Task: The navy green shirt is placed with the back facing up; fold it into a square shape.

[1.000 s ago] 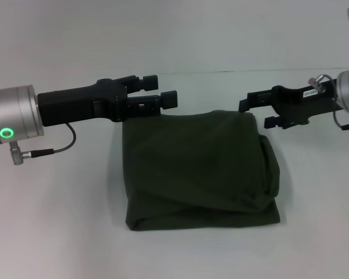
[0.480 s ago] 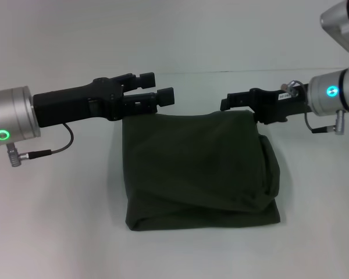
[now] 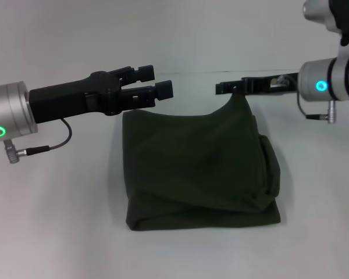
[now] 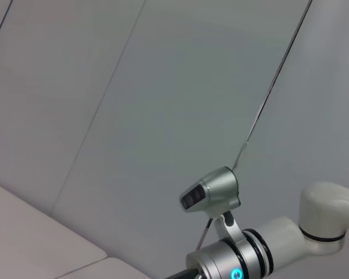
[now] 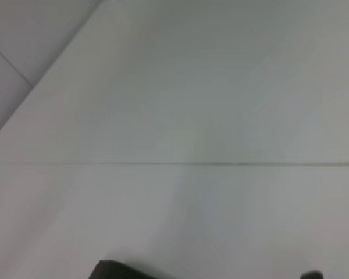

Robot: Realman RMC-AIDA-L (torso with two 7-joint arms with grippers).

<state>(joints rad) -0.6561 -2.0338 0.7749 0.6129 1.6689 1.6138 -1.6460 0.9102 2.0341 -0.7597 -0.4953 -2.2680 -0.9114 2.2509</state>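
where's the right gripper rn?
Head view: right gripper is raised over the navy green shirt, at its far right corner, a peak of cloth pulled up to it.

a lab: bare white table (image 3: 58, 232), plain panelled wall (image 4: 134, 116).

From my left wrist camera I see mostly a pale grey wall (image 4: 163, 87), crossed by thin dark seams that slant across it; one long seam (image 4: 273, 81) runs down from the upper edge toward the lower middle. In the lower part of the picture sits the other arm (image 4: 262, 250): a silver metal cylinder with a black band and a small glowing cyan ring light (image 4: 237, 274). A small silver camera housing (image 4: 212, 190) stands on a short stalk above that cylinder. A white rounded joint (image 4: 331, 209) continues off the picture's edge. A lighter grey panel (image 4: 35, 232) fills the lower corner on the opposite side.
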